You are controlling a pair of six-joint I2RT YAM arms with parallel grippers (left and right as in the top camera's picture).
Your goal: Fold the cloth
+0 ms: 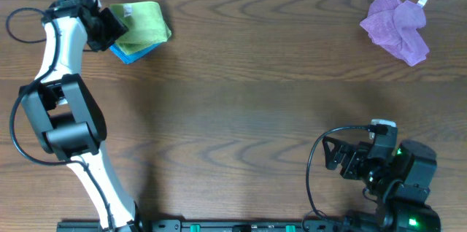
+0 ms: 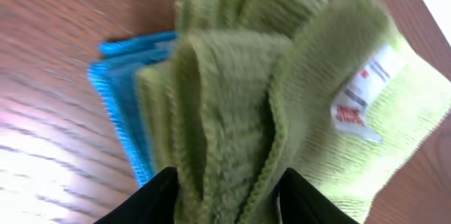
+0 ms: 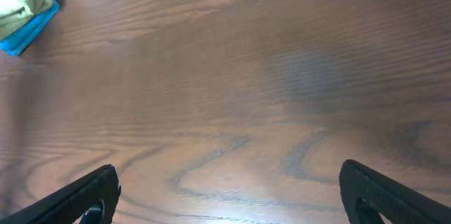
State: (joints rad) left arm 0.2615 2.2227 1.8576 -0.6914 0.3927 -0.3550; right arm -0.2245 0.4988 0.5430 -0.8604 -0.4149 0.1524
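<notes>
My left jaws are letting go of the bunched green cloth (image 2: 232,97), which lies on a blue cloth (image 2: 120,90) at the table's (image 1: 241,101) far left edge; my right jaws hang spread near the front.

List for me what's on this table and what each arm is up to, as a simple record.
table: brown wood
green cloth: far left, bunched, lying on the blue cloth
blue cloth: under the green one, edges showing
purple cloth: far right, crumpled, no gripper near it
left gripper: opening, letting go of folds of the green cloth
right gripper: open, holding nothing, over bare wood near the right arm's base
</notes>
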